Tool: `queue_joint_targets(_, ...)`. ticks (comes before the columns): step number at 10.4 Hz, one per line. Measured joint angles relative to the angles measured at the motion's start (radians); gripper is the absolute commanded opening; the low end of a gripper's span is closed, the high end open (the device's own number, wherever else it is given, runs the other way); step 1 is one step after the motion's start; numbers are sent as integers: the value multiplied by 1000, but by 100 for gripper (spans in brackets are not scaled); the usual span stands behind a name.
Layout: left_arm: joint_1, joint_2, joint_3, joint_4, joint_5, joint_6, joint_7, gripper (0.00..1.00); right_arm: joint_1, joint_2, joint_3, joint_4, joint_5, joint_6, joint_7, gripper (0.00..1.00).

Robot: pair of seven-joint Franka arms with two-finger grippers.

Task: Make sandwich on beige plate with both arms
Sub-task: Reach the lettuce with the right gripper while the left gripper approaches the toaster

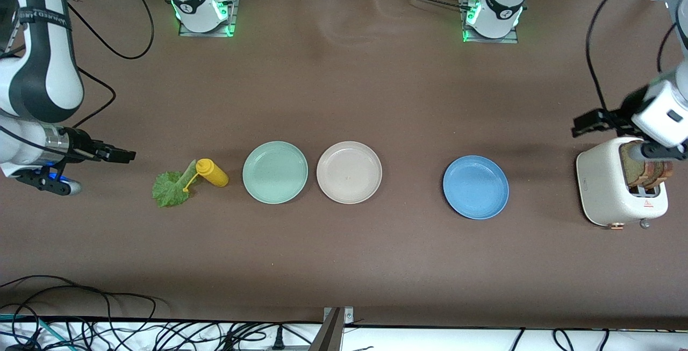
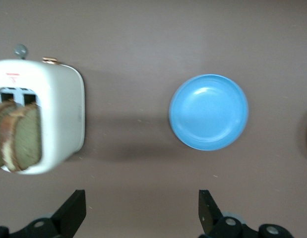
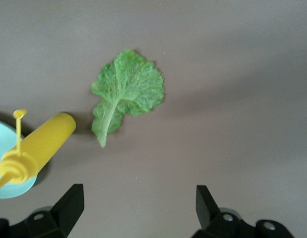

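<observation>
The beige plate (image 1: 349, 172) lies bare mid-table between a mint-green plate (image 1: 275, 172) and a blue plate (image 1: 475, 187). Two brown toast slices (image 1: 647, 171) (image 2: 22, 136) stand in a white toaster (image 1: 613, 190) (image 2: 59, 114) at the left arm's end. A green lettuce leaf (image 1: 169, 188) (image 3: 128, 91) lies flat at the right arm's end. My left gripper (image 1: 583, 124) (image 2: 142, 208) hangs open and holds nothing, over the table beside the toaster. My right gripper (image 1: 126, 155) (image 3: 138, 203) is open with nothing in it, over the table beside the lettuce.
A yellow squeeze bottle (image 1: 212, 172) (image 3: 36, 148) stands upright between the lettuce and the mint-green plate. The blue plate (image 2: 209, 112) shows whole in the left wrist view. Cables run along the table's near edge and by the right arm.
</observation>
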Motion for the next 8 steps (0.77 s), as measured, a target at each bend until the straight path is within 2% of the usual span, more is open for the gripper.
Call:
queue_joint_targets(2, 24, 53, 0, -2, 102, 9, 24, 100, 0, 34, 0, 0, 6, 31, 33, 100)
queue_joint_targets(6, 103, 133, 0, -7, 170, 31, 92, 100, 1, 73, 1, 1, 7, 69, 67, 100)
queue_joint_targets(8, 136, 142, 0, -38, 194, 108, 143, 100, 3, 79, 1, 1, 8, 71, 67, 100)
